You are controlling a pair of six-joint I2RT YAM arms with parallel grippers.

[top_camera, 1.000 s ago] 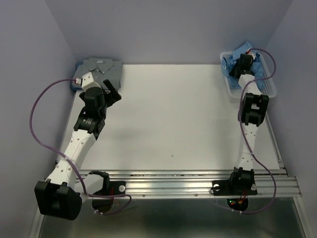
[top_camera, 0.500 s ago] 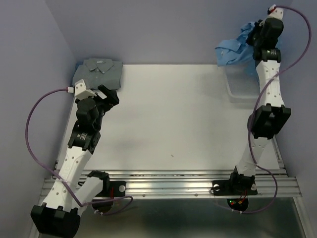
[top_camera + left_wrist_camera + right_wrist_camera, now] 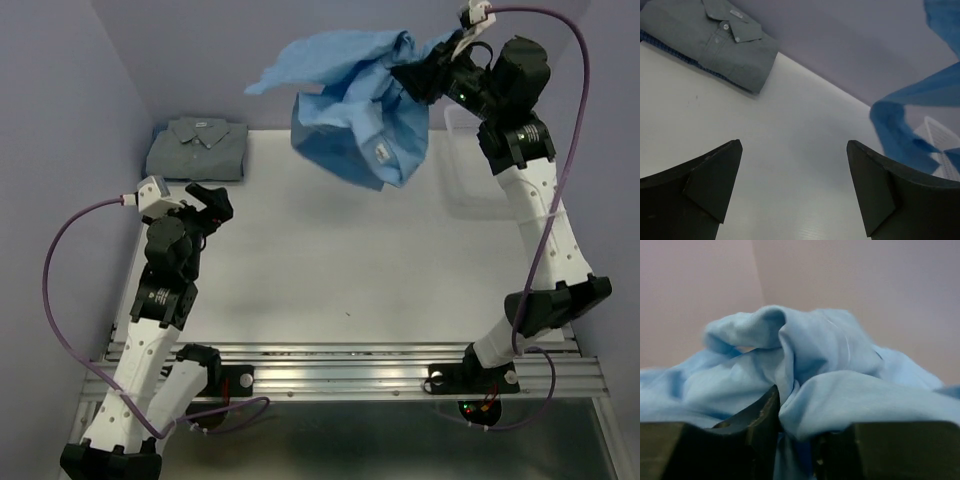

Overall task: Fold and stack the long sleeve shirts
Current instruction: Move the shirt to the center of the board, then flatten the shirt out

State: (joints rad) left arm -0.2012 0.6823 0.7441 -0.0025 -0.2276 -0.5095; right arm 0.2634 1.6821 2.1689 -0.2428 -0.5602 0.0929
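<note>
The right arm reaches high above the far right of the white table (image 3: 340, 270). Its right gripper (image 3: 412, 74) is clamped on a bunch of cloth from the light sky-blue button-up shirt (image 3: 350, 120). The shirt hangs crumpled in the air, clear of the table, over the far middle. One loose part trails out to the left. In the right wrist view, folds of the blue cloth bulge up between the two dark fingers (image 3: 757, 417) and fill most of the picture.

The muted grey-green collared shirt (image 3: 197, 148) lies folded flat in the far left corner of the table, collar toward the far wall.

The left gripper (image 3: 212, 203) hovers well above the table at the left side, just nearer than the folded shirt and apart from it. Its jaws are spread wide and hold nothing.

A white plastic mesh basket (image 3: 466, 185) sits at the far right of the table, partly hidden by the right arm.
</note>
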